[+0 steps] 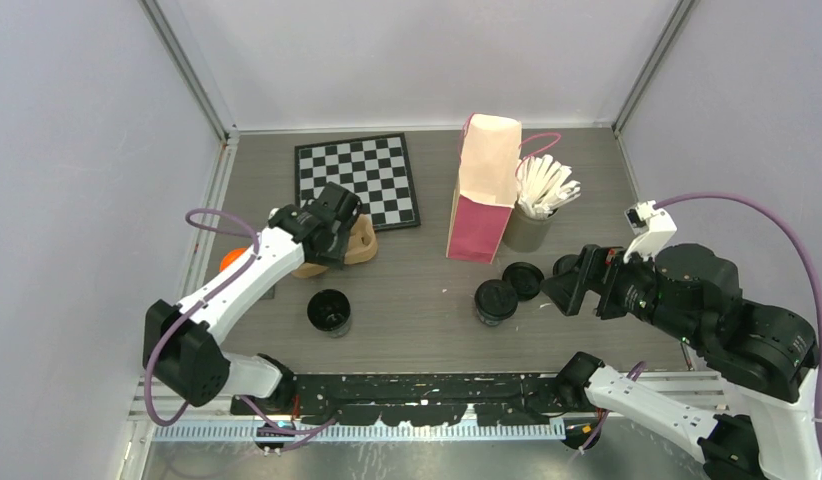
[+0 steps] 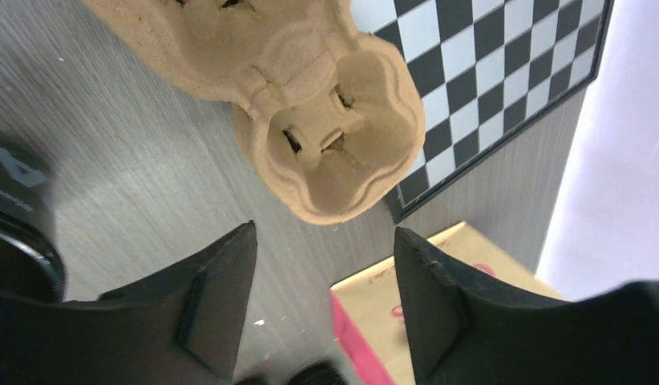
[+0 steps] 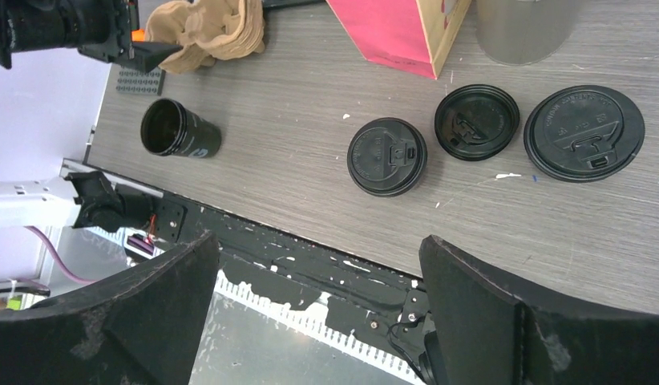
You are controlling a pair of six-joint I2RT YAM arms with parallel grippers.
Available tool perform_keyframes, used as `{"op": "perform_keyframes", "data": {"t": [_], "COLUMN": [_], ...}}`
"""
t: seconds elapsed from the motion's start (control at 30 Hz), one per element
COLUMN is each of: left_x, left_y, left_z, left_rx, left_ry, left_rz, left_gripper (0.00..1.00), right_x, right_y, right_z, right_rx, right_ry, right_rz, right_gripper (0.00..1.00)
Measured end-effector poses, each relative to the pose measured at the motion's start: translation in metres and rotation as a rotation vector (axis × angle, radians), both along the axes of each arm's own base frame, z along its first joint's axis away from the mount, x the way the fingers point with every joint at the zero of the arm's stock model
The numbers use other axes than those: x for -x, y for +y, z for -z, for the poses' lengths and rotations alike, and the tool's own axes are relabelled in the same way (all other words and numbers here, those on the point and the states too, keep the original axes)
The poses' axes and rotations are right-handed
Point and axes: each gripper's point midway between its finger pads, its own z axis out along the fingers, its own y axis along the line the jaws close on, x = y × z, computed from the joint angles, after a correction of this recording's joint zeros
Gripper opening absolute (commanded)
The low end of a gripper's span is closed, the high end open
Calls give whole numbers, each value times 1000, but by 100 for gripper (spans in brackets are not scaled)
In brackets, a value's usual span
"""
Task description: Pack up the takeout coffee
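Observation:
One black cup stands uncovered on the near left of the table. A second black cup stands to the right with a lid on it. Two loose black lids lie flat beside that cup. My left gripper hovers open over the brown pulp tray, holding nothing. My right gripper is wide open and holds nothing, raised just right of the lids with the table's near edge between its jaws.
An upright paper bag with a pink face stands mid-table. A grey cup of white sticks is to its right. A chessboard lies at the back left. Something orange sits behind the left arm.

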Motion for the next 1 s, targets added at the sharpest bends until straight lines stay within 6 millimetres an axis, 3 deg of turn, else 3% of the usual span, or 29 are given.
{"op": "perform_keyframes", "data": {"t": [0.2,0.57,0.73,1.0], "left_x": [-9,-16,-28,-45], "left_y": [9,56,57,53], "left_z": [12,28,43,40], "left_rx": [10,-16,-28,-11], "left_ry": [5,73,147,176], "left_rz": [-149,-329,-351,-356], "left_gripper": [51,49,47,40], "right_x": [-2,-19,-19,-22], "right_y": [9,23,21,21], "right_z": [3,11,13,14], "right_rx": [11,67,58,55], "right_ry": [21,56,59,58], "right_rz": [-30,-36,-19,1], "right_gripper": [97,96,96,96]}}
